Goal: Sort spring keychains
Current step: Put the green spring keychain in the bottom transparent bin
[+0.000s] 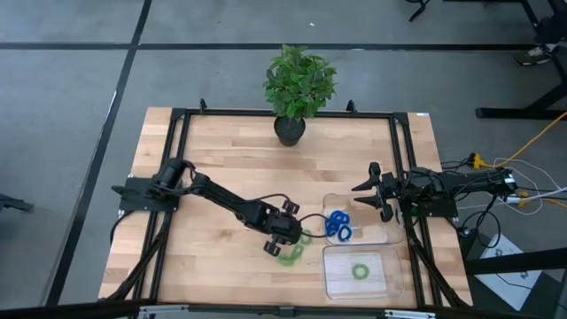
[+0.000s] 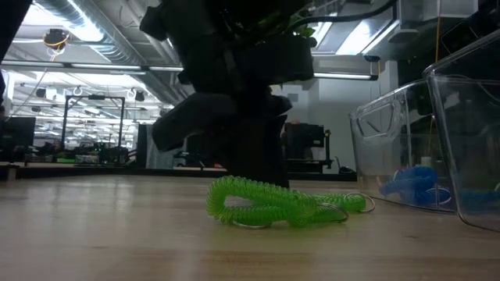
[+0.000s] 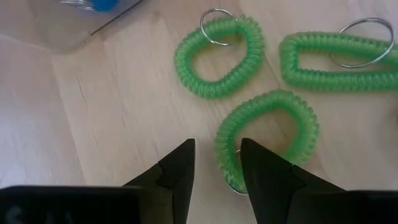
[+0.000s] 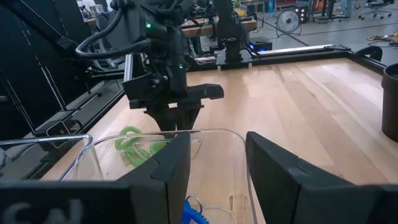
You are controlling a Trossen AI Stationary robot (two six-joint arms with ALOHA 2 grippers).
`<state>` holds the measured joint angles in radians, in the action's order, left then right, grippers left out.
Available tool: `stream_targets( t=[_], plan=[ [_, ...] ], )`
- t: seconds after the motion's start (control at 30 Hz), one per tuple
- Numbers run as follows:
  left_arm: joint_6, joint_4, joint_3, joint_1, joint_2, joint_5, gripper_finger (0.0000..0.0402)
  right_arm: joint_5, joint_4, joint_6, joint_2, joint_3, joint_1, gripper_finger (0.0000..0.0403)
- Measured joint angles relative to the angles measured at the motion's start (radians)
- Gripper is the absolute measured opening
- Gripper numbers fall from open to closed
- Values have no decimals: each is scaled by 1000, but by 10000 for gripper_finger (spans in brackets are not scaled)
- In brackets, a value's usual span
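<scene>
Nearest my side of the table, the front clear tray (image 1: 335,282) holds one green spring keychain (image 1: 361,271), lying flat near its middle. Just behind it and touching or nearly so, the rear clear tray (image 1: 383,237) holds the blue spring keychains (image 1: 337,225), bunched toward its left wall; I count two or three, but the coils overlap and I can't separate them from above. The low view shows that same blue bunch (image 2: 414,184) resting on the tray floor behind the clear wall.

Left of the trays, on the bare wood, lie the loose green spring keychains (image 1: 293,251). My left wrist camera shows three of them: one rounded loop (image 3: 219,57) with its metal ring uppermost, one long flattened loop (image 3: 339,61) beside it, and a third loop (image 3: 267,138) closest to the fingers. The left gripper (image 3: 216,169) is down over this group with its fingers parted, one side of that third loop sitting in the gap between the tips; nothing is clamped.

The right gripper (image 1: 371,192) waits above the back part of the rear tray, fingers spread and holding nothing.

At the far edge of the table stands a potted plant (image 1: 299,89).
</scene>
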<state>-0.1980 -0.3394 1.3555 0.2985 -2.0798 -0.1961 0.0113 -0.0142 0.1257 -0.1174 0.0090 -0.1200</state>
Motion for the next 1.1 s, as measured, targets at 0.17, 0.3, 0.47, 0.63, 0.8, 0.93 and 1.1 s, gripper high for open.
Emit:
stream_targets(
  t=[0.17,0.3,0.47,0.63,0.8,0.93,1.1],
  plan=[
    [31,1,-19,0,2,-2,126,0,0,0,0,0,0,154],
    [93,-7,-19,-5,2,4,115,0,0,0,0,0,0,154],
    [128,-45,-19,-9,2,32,74,0,0,0,0,0,0,154],
    [133,-96,-19,-9,1,56,22,0,0,0,0,0,0,154],
    [189,-105,-19,-10,1,61,10,0,0,0,0,0,0,154],
    [263,-106,-18,-13,5,63,11,0,0,0,0,0,0,154],
    [273,-98,-22,-13,36,64,8,0,0,0,0,0,0,154]
  ],
)
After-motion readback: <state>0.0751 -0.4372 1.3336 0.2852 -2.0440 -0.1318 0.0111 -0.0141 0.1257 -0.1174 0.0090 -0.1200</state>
